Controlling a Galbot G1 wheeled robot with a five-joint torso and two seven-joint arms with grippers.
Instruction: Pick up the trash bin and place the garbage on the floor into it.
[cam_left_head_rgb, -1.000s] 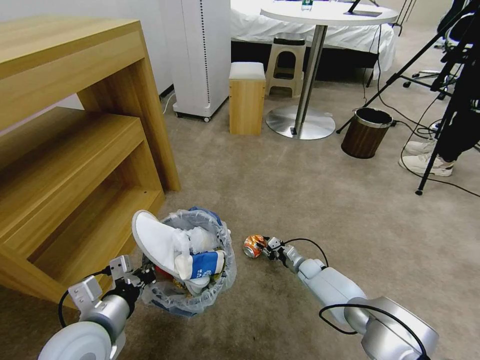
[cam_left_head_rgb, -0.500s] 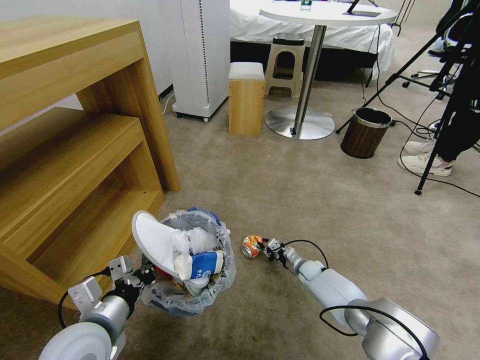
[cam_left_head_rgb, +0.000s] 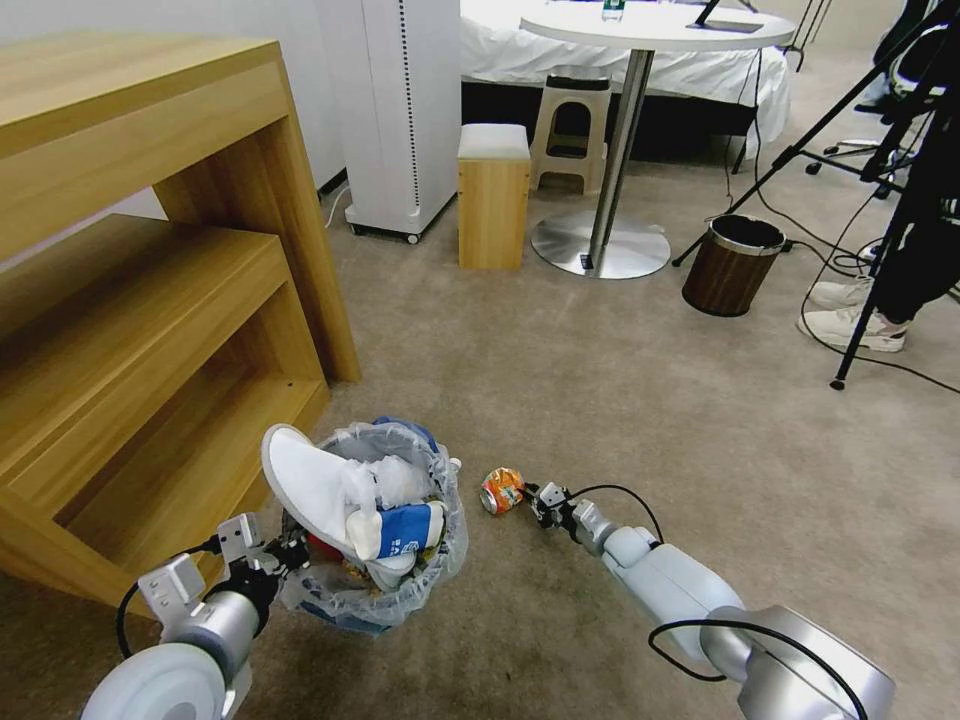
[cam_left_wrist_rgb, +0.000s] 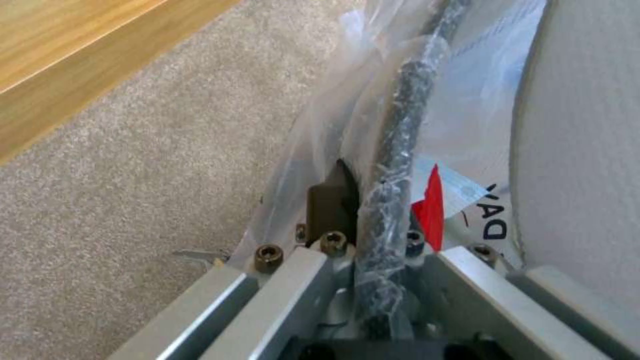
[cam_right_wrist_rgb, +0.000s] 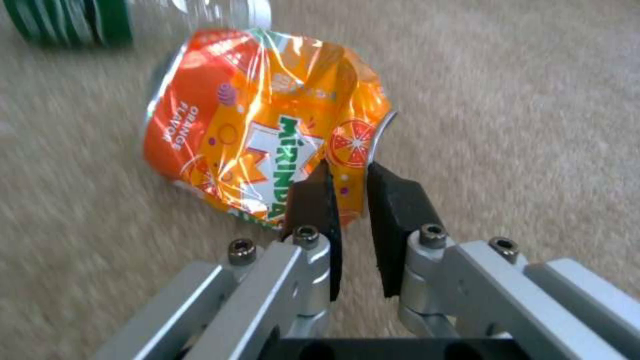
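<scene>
Reaching low over the floor (cam_left_head_rgb: 620, 400), the right hand (cam_left_head_rgb: 530, 497) pinches the orange can (cam_left_head_rgb: 501, 490) by its rim; the left hand (cam_left_head_rgb: 290, 552) clamps the trash bin (cam_left_head_rgb: 440, 545) rim at 9 o'clock.

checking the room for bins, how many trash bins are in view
2. The white-lined trash bin, stuffed with litter, sits by the wooden shelf with the left gripper on its rim; the brown wood-look bin stands near the round table.

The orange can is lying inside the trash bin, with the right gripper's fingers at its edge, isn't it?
Not quite. The orange can is not inside the trash bin. It lies on the floor beside the bin, as the head view shows. The right gripper does have its fingers at the can's edge, just as you said.
</scene>
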